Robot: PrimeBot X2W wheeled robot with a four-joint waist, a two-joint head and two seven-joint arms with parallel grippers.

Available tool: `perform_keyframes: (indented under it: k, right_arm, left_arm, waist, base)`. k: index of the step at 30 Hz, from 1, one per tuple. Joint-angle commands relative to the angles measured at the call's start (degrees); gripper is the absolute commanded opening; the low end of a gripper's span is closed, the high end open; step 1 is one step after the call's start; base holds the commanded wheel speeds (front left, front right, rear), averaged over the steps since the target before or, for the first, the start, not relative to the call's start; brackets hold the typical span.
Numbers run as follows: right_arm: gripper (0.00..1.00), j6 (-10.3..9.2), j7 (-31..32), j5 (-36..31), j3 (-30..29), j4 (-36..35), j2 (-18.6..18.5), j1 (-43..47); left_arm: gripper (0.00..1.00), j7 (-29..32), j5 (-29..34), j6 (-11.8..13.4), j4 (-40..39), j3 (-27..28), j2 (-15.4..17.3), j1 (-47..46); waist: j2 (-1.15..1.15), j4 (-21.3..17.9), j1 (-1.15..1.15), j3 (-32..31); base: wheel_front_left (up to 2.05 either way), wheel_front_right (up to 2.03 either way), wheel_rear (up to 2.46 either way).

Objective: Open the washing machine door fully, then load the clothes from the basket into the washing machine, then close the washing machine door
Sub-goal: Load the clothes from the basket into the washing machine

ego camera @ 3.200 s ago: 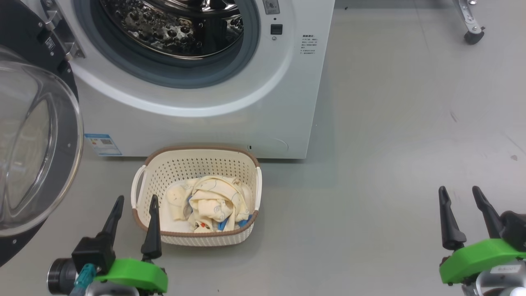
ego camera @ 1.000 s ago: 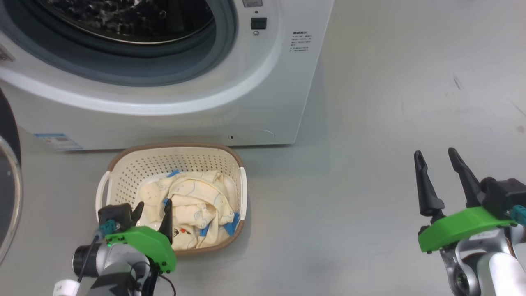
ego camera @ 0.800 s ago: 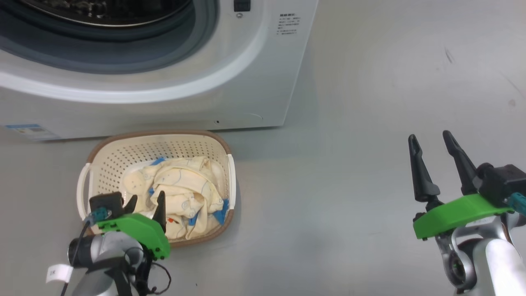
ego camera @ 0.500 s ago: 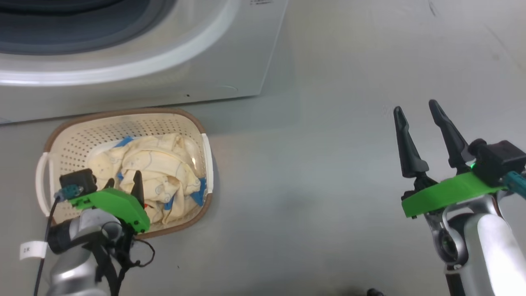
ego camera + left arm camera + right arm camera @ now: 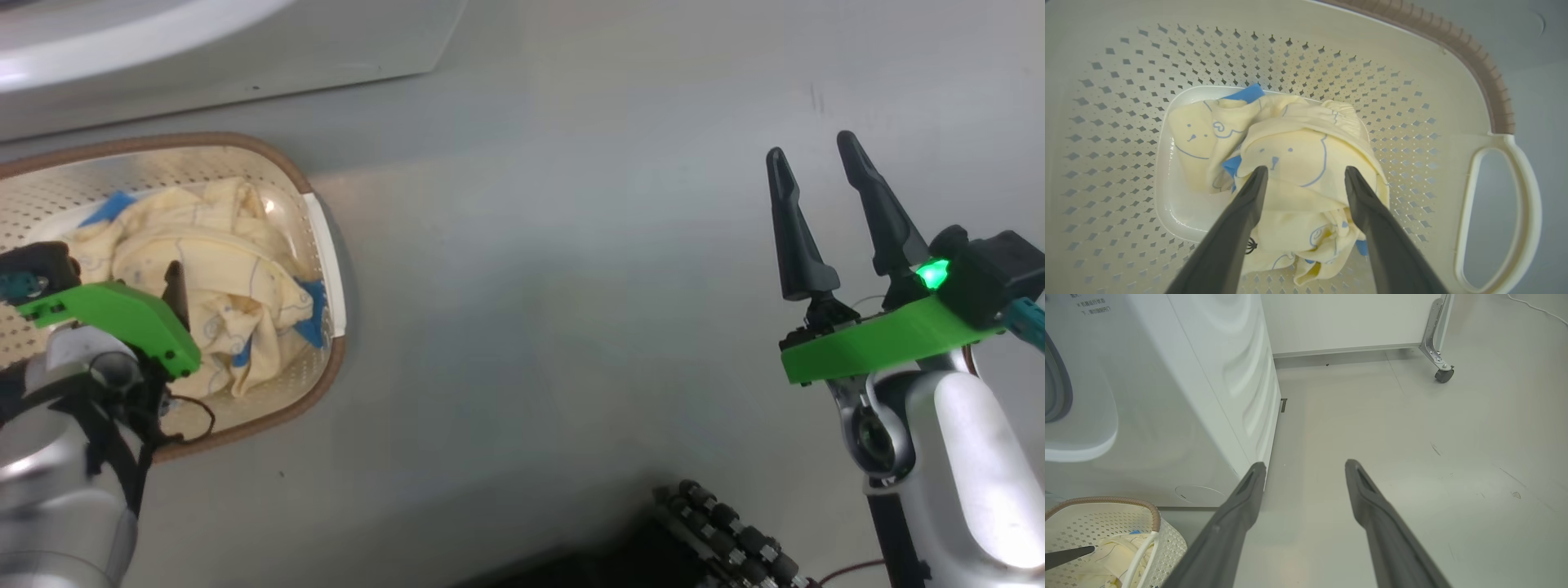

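Note:
The cream basket sits on the floor in front of the white washing machine, with cream-yellow, blue-trimmed clothes heaped inside. In the left wrist view my left gripper is open and points down into the basket. Its two dark fingers straddle the top garment of the clothes, tips still above the fabric. My right gripper hangs open over bare floor, well to the right of the basket, with nothing in it. The washing machine door is out of view.
The right wrist view shows the washing machine's side, the basket corner and a metal leg on a caster far back. My own dark base is at the bottom of the head view. Grey floor lies between the arms.
The head camera has tilted down, so the whole picture has shifted. My left gripper has come down over the basket, above the clothes, still open. The right gripper stays open.

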Motion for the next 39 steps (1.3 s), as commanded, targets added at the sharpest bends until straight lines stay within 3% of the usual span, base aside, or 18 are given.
perform_keyframes:
  k: [1, 11, 19, 20, 22, 23, 33, 39]
  right_arm:
    - [1.0, -0.04, -0.84, 0.69, 1.44, -1.23, -0.84, -0.37]
    - [1.0, -0.04, -3.18, 2.75, 3.63, 0.62, -0.84, -3.23]
    - [1.0, -0.04, -4.27, 3.62, 4.78, 1.79, -0.84, -4.53]
    - [1.0, -0.04, -4.36, 3.66, 4.83, 1.94, -0.84, -4.63]
    - [1.0, -0.04, -4.5, 3.77, 4.89, 2.23, -0.84, -4.8]
    - [1.0, -0.04, -4.56, 3.8, 4.85, 2.39, -0.84, -4.85]
    - [1.0, -0.04, -4.86, 3.3, 3.11, 3.06, -0.84, -4.71]
    - [1.0, -0.04, -4.48, 1.89, 0.54, 2.54, -0.84, -3.51]
  left_arm:
    - [1.0, 0.49, -0.19, -0.15, 0.12, 0.85, 3.11, -0.46]
    - [1.0, 4.1, -0.36, 1.17, 1.57, 0.79, 7.39, -4.49]
    - [1.0, 10.29, -1.77, 3.65, 2.44, 1.47, 8.58, -6.22]
    - [0.93, 11.25, -2.09, 3.96, 2.52, 1.64, 8.41, -6.21]
    - [0.08, 12.64, -2.21, 4.43, 2.62, 1.5, 8.33, -6.12]
    - [0.0, 12.8, -2.37, 4.57, 2.65, 1.56, 8.21, -6.06]
    - [0.0, 10.03, -3.21, 4.17, 2.68, 1.44, 6.64, -4.63]
    - [0.0, 2.62, -2.19, 3.0, 1.14, 0.0, 5.03, -3.87]
  waist:
    - [0.0, -2.44, -0.01, 4.19]
    - [0.0, -5.31, -0.01, 9.88]
    - [0.0, -6.68, -0.01, 12.07]
    - [0.0, -6.76, -0.01, 12.17]
    - [0.0, -6.87, -0.01, 12.26]
    - [0.0, -6.88, -0.01, 12.21]
    - [0.0, -5.28, -0.01, 10.23]
    - [0.0, -2.1, -0.01, 7.24]
  base:
    - [0.0, 0.0, 0.0]
    - [0.0, 0.0, 0.0]
    - [0.0, 0.0, 0.0]
    - [0.0, 0.0, 0.0]
    - [0.0, 0.0, 0.0]
    - [0.0, 0.0, 0.0]
    - [0.0, 0.0, 0.0]
    - [0.0, 0.0, 0.0]
